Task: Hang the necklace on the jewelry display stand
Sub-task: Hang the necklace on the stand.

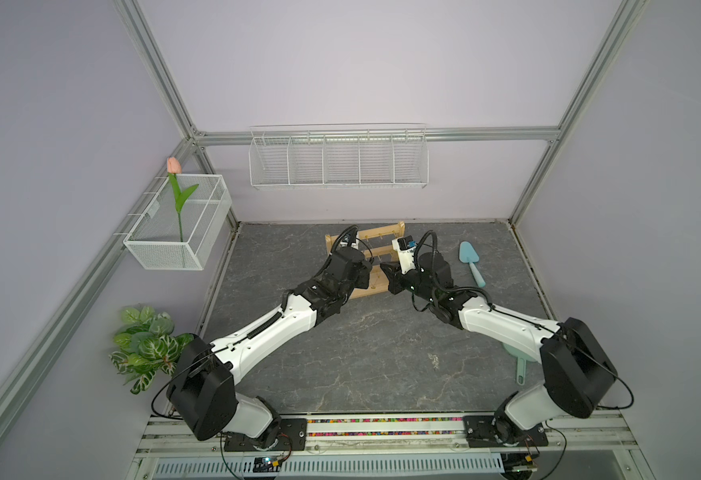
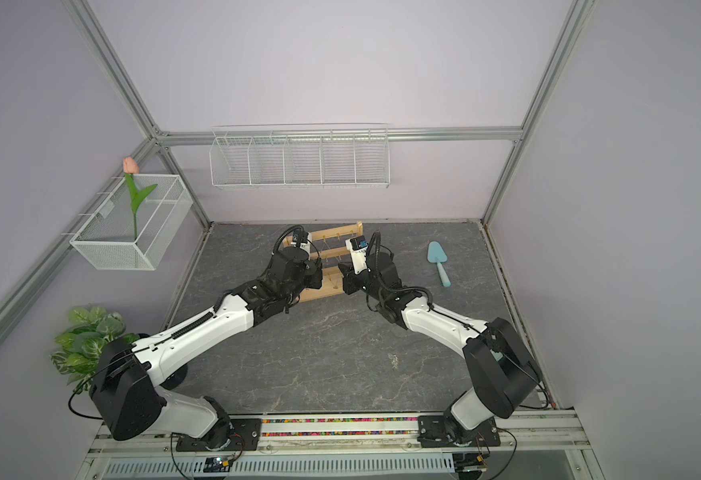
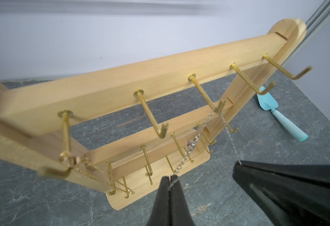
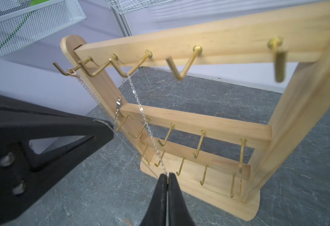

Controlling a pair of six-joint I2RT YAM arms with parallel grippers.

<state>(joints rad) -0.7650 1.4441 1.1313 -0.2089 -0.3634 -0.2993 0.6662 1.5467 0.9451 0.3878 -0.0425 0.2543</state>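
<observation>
On the grey stone-patterned table (image 1: 361,353), the jewelry display stand (image 1: 382,230) stands upright near the back wall, and both arms reach in at its front. The left gripper (image 3: 169,179) and the right gripper (image 4: 167,176) each have their jaws pressed together, each pinching one strand of the silver necklace (image 3: 191,144). The necklace is draped over a gold hook (image 3: 218,108) on the stand's top bar, and its two strands run down from the hook to the two pinching tips.
</observation>
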